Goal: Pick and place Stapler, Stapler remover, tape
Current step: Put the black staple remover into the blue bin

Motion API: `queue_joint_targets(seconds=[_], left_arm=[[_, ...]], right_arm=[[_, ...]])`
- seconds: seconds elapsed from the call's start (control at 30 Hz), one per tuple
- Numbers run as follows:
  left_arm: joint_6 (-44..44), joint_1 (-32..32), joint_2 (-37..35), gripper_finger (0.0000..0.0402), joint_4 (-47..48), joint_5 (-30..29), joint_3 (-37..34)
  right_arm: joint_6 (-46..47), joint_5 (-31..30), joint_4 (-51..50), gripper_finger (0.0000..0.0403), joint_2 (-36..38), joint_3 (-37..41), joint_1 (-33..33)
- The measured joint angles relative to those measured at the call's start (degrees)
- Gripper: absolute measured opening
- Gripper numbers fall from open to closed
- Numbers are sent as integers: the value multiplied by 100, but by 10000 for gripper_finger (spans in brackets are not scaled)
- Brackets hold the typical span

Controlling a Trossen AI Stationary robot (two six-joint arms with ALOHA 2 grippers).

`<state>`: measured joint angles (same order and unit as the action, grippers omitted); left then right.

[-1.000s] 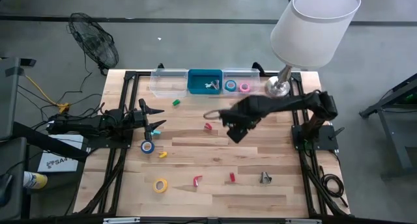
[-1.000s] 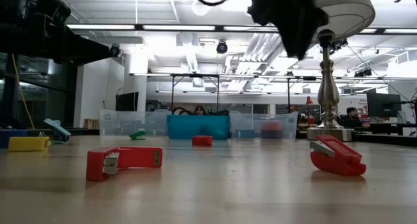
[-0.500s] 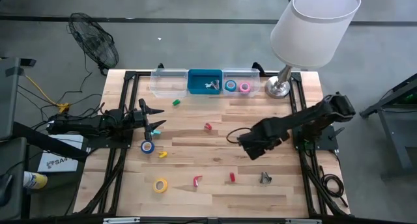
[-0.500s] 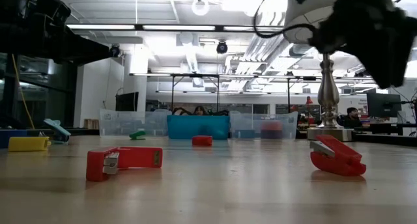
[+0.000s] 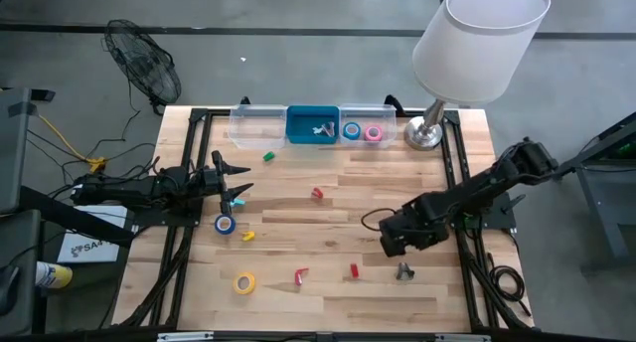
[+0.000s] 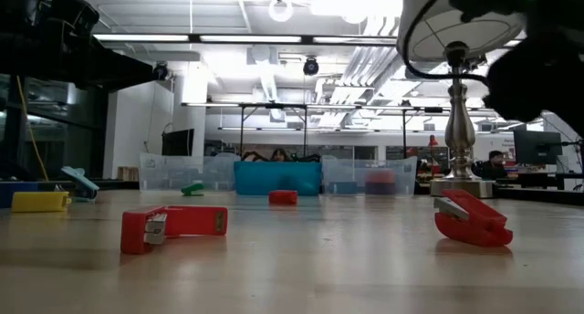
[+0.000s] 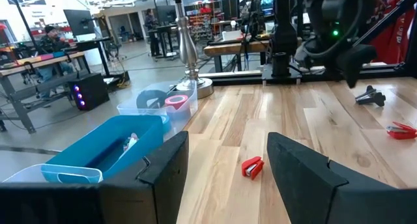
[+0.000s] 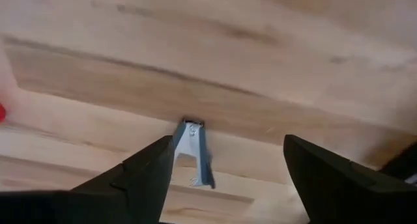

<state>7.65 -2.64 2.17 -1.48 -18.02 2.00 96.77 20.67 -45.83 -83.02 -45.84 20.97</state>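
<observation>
While the right gripper (image 8: 225,168) hangs wide-jawed above the staple remover (image 8: 195,152), a skewed descent could knock it sliding across the surface (image 5: 328,233); the left gripper (image 7: 225,165) waits, jaws open.

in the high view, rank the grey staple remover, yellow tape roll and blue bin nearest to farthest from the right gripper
1. Grey staple remover: on the table, just beside the right gripper, toward the front edge.
2. Blue bin: at the back edge.
3. Yellow tape roll: front left.

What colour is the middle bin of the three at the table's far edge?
Blue; the middle bin shows best in the high view, between two clear bins.
</observation>
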Motion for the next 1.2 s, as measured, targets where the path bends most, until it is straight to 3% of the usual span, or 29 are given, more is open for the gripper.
queue_joint_targets(seconds=[0.3,0.73,1.2], left_arm=[[-1,1,1,205,0,0,0],[1,1,0,205,1,0,0],[-1,1,-1,205,2,0,2]], right_arm=[[1217,34,1449,281,0,556,568],[2012,-421,1769,281,-22,561,1035],[1992,-630,2099,281,-253,554,1034]])
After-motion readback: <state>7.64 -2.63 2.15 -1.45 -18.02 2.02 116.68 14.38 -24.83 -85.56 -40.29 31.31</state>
